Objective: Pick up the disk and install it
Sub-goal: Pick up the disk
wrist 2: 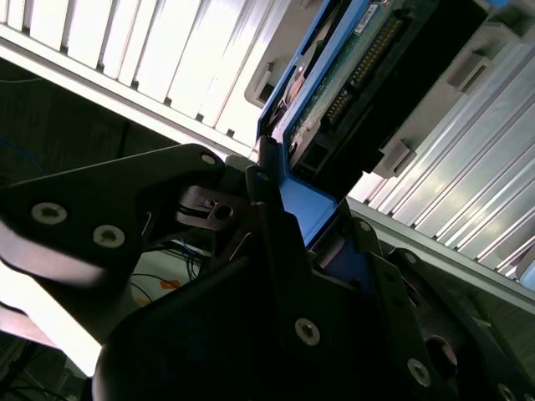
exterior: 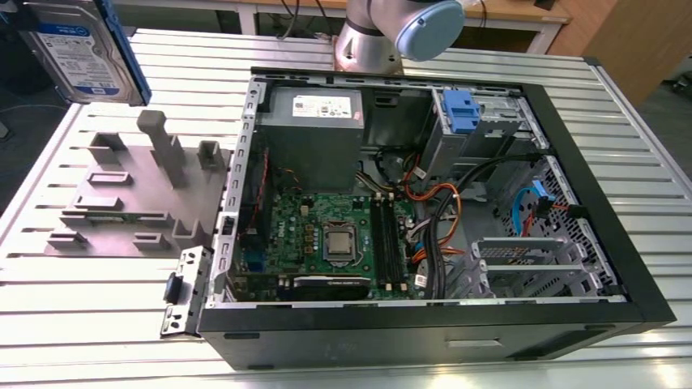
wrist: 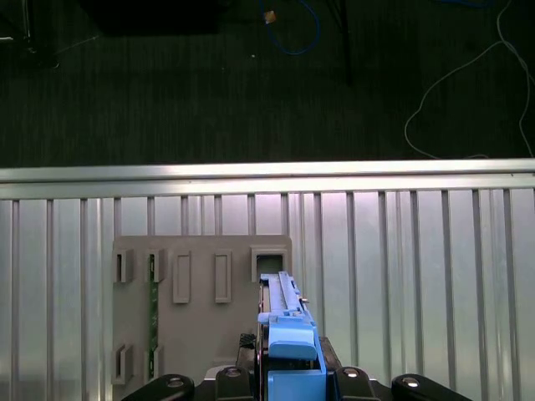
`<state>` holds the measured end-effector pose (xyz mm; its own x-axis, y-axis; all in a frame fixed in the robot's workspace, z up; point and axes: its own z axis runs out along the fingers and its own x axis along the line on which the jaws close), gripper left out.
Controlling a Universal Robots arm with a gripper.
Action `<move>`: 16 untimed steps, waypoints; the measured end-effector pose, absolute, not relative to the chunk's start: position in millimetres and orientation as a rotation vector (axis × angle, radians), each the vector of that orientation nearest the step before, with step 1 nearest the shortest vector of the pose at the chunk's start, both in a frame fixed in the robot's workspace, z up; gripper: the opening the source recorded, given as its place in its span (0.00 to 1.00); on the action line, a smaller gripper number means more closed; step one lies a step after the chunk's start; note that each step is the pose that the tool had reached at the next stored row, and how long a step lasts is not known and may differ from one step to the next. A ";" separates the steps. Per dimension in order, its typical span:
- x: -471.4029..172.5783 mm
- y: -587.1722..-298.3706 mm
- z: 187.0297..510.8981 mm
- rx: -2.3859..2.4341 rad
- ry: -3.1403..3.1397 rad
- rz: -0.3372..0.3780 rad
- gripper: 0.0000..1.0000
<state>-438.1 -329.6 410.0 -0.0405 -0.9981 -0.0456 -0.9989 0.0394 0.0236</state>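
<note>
In the exterior view, the disk (exterior: 81, 53) is hanging in the air at the exterior view's left, label facing the camera, above the edge of the table (exterior: 649, 146) and clear of the grey holder plate (exterior: 119, 203) below it. The open computer case (exterior: 433, 332) is lying well apart from it, with a small blue clip (exterior: 459, 109) sitting in its far drive bay. No labelled drive is sitting in the case.

In the second wrist view, the pincer (wrist 2: 288, 213) is clamping the blue carrier frame from both sides, and the drive's circuit side is pointing out past the fingers (wrist 2: 259, 180).

In the first wrist view, the disk (wrist: 292, 355) is showing edge-on, hovering over the holder plate (wrist: 201, 334) and the slatted table top.

Judging by this, the pick-up is done and the installing is not yet done.
</note>
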 end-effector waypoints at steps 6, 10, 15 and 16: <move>-438.1 -329.6 410.2 -2.164 2.253 0.076 0.37; -438.1 -329.5 412.2 -2.164 2.253 0.076 0.37; -438.1 -329.6 413.2 -2.164 2.253 0.076 0.37; -438.1 -329.5 413.3 -2.164 2.253 0.076 0.37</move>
<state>-438.1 -329.5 413.3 -0.0405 -0.9981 -0.0457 -0.9989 0.0394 0.0235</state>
